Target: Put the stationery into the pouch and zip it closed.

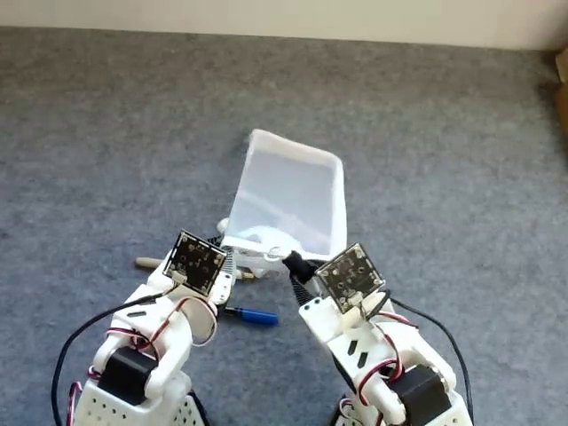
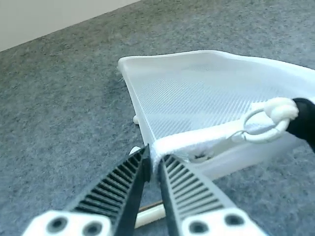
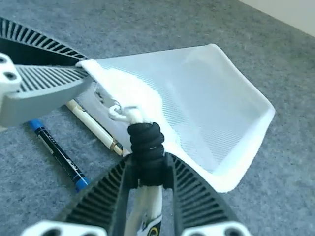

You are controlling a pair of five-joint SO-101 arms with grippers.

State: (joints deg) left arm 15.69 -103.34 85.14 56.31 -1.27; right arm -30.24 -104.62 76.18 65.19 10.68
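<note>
Table (image 1: 89,133): under everything.
Pouch (image 1: 288,191): mid-table, far of both arms, mouth on its near side.
Left gripper (image 2: 153,160): clamped on the mouth's near left corner.
Right gripper (image 3: 147,164): near right of the mouth, closed around the held item (image 3: 146,142), whose far end meets the pull (image 2: 279,109).
Pen (image 1: 253,316): near of the pouch, between the arms.
Pencil (image 1: 151,263): left of the mouth, running under the left gripper.

A flat grey felt-like carpet (image 1: 106,133) with a short mottled nap lies in soft, even light, meeting a plain pale cream wall strip (image 1: 266,16) along its far side, with a brown wooden edge (image 1: 564,89) at the high view's right border.
</note>
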